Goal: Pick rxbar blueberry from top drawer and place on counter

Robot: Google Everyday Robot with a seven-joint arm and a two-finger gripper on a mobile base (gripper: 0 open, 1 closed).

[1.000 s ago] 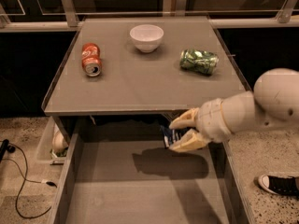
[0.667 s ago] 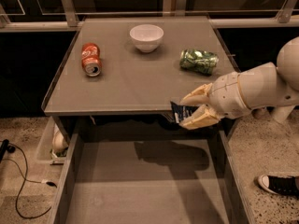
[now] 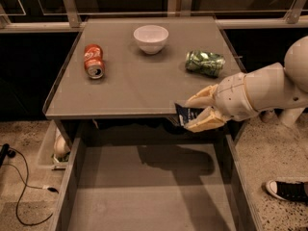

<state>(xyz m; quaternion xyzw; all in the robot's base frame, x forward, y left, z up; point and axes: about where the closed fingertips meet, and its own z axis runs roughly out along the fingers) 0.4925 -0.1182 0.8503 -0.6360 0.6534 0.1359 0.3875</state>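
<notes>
My gripper [image 3: 195,112] comes in from the right and is shut on the rxbar blueberry [image 3: 185,114], a dark navy wrapper with white lettering. It holds the bar in the air at the front edge of the counter [image 3: 139,88], at its right part, above the back of the open top drawer [image 3: 149,191]. The drawer's grey bottom is bare and carries the arm's shadow.
On the counter lie a red soda can [image 3: 94,60] at the left, a white bowl [image 3: 151,38] at the back middle and a crushed green can [image 3: 205,63] at the right. A shoe [image 3: 288,190] and a cable [image 3: 19,196] lie on the floor.
My gripper has lifted the blue bar up and to the right, from inside the drawer to the level of the counter's front edge.
</notes>
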